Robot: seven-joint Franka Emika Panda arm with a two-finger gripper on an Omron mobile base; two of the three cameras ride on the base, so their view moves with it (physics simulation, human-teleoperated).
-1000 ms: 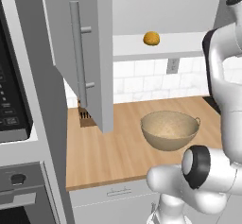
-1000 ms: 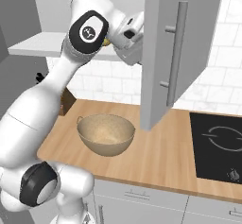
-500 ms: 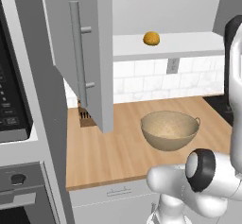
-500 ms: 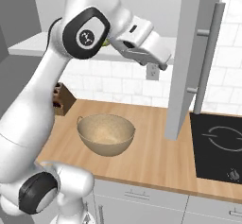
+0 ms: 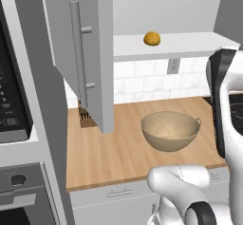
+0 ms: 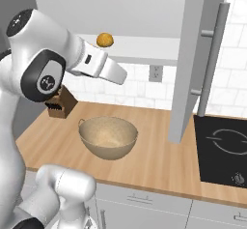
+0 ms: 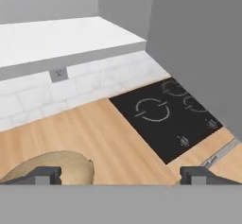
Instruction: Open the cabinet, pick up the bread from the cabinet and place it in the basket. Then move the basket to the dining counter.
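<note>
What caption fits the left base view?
Cabinet door open, bread on its shelf, empty basket waiting on the worktop.

**No readable text in your views**

You have no legible words, brands or numbers here. The microwave panel (image 5: 10, 110) at the left edge of the left base view carries small pale marks, too blurred for you to read. On the black hob (image 7: 165, 116) you see only white ring outlines and tiny knob symbols, no lettering. The round joint cap (image 6: 44, 79) on the arm bears a faint emblem you cannot make out.
</note>
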